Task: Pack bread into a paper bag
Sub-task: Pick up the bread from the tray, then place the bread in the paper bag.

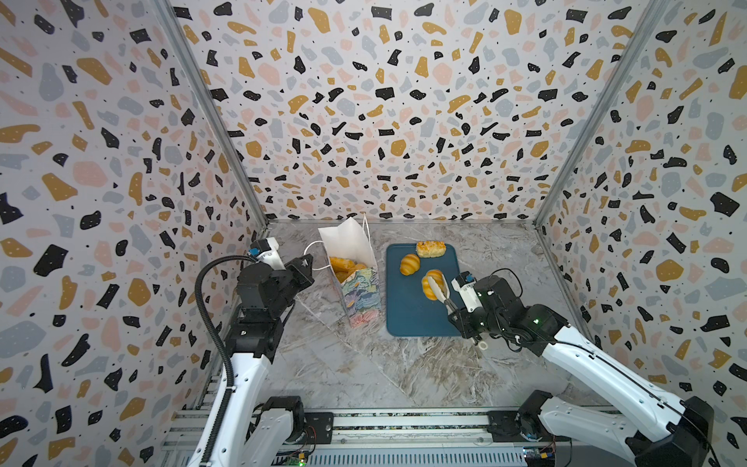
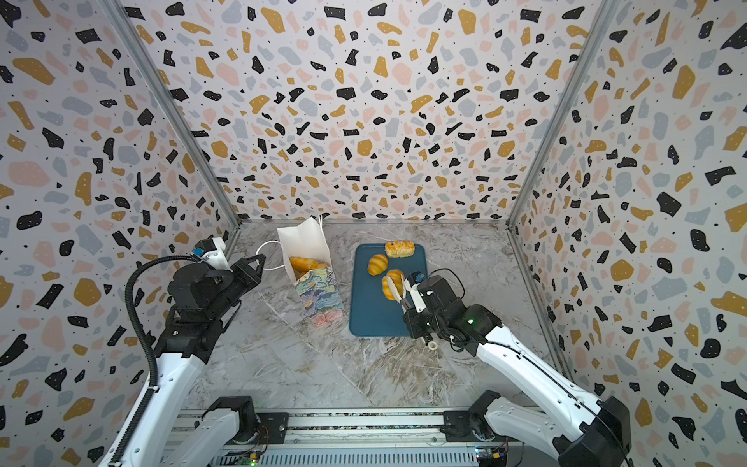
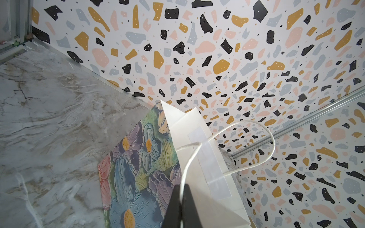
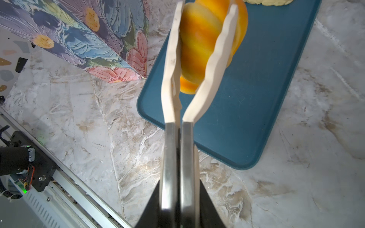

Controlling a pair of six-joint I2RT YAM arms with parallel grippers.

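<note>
The paper bag (image 1: pixel 361 297) stands tilted on the marble table, its white inside open, with golden bread (image 1: pixel 342 265) in it. My left gripper (image 3: pixel 180 187) is shut on the bag's white cord handle (image 3: pixel 273 139) and sits left of the bag in both top views (image 1: pixel 308 262). My right gripper (image 4: pixel 179 182) is shut on the metal handles of cream tongs (image 4: pixel 171 59). The tong blades clamp a striped croissant-like roll (image 4: pixel 199 45) over the tray (image 1: pixel 425 288). Another striped roll (image 1: pixel 410 264) and a crumb-topped piece (image 1: pixel 431 248) lie on the tray.
A flat dark-teal tray (image 1: pixel 408 319) lies right of the bag, close to its base. Patterned walls enclose the table at the back and both sides. A metal rail (image 1: pixel 364 428) with the arm bases runs along the front edge.
</note>
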